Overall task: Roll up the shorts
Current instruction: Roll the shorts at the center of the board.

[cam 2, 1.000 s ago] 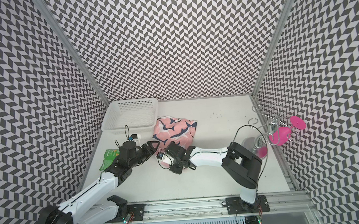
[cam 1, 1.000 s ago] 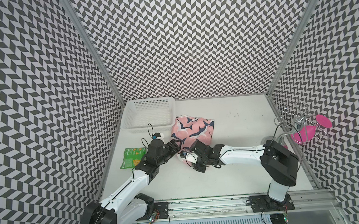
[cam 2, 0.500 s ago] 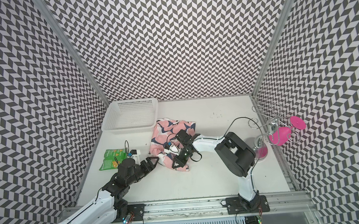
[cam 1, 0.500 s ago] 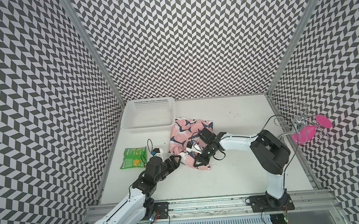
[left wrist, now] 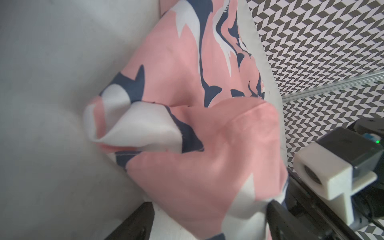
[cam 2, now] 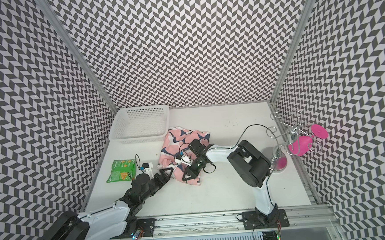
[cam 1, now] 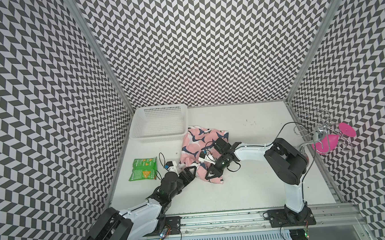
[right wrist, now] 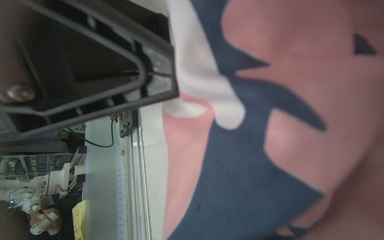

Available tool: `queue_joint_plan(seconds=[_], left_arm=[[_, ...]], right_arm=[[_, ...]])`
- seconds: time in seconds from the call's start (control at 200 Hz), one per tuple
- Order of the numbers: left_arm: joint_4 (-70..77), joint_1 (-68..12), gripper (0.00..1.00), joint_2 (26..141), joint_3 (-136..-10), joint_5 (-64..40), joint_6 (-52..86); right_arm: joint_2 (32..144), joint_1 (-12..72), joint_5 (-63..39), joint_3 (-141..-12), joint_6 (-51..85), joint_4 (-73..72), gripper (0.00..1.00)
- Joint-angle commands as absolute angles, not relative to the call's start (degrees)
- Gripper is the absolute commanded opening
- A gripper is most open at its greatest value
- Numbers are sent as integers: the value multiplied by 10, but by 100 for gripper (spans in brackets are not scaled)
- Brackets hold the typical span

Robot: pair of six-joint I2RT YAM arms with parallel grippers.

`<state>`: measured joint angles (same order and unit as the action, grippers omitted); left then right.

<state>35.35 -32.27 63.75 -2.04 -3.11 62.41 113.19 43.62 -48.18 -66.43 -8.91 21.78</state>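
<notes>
Just right of the green packet (cam 1: 142, 169), the left gripper (cam 1: 189, 171) has spread its jaws wide and clamps nothing; its wrist view shows a fat pink fold lying loose between the two fingers (left wrist: 136, 223). The shorts (cam 1: 196, 140), fairly flat a second ago, are now rumpled in their near part but still mostly spread out just beside the basket (cam 1: 160, 137), their near edge drawn toward the front of the table (cam 1: 249, 186). On that edge the right gripper (cam 1: 211, 173) is closed, seemingly pinching cloth, though its wrist view is too close to be sure. The roll looks loosely begun, and the left side probably needs a fresh grip.
</notes>
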Motion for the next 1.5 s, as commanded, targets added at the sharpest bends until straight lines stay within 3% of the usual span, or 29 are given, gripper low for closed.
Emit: queue_joint_plan(seconds=[0.0,0.085,0.155,0.34,0.451,0.536,0.721,0.786,0.936,1.122,1.247,1.262,1.272,1.282,1.292,1.497], left_arm=[[413,-328,87,710,-37,-35,618],[439,-328,84,762,-45,-31,617],[448,-328,74,797,-62,-44,609],[433,-328,17,860,-111,-80,598],[420,-329,0,885,-146,-109,588],[430,-330,0,909,-166,-130,589],[400,-334,0,955,-218,-166,613],[376,-334,0,960,-228,-175,630],[307,-333,0,944,-248,-192,651],[221,-333,0,904,-280,-190,641],[200,-333,0,894,-293,-196,634],[200,-333,0,893,-294,-197,633],[200,-333,0,893,-294,-198,634],[199,-333,0,893,-294,-198,634],[199,-333,0,893,-294,-199,634],[205,-333,0,889,-292,-209,638]], right_arm=[[1144,432,-489,-657,-85,196,0],[1137,430,-488,-652,-86,194,0],[1131,425,-489,-645,-85,189,0],[1087,397,-452,-614,-64,170,4],[1028,387,-385,-586,-56,169,9],[972,387,-300,-562,-50,171,20],[841,407,-89,-494,-34,143,33],[799,445,1,-469,-44,123,41],[761,564,161,-428,-90,77,47],[797,679,285,-399,-135,17,50],[871,707,363,-418,-135,9,54],[880,710,371,-420,-137,9,65],[887,711,375,-422,-138,8,84],[893,712,379,-424,-140,6,95],[899,714,383,-425,-142,4,99],[999,727,453,-449,-151,-33,97]])
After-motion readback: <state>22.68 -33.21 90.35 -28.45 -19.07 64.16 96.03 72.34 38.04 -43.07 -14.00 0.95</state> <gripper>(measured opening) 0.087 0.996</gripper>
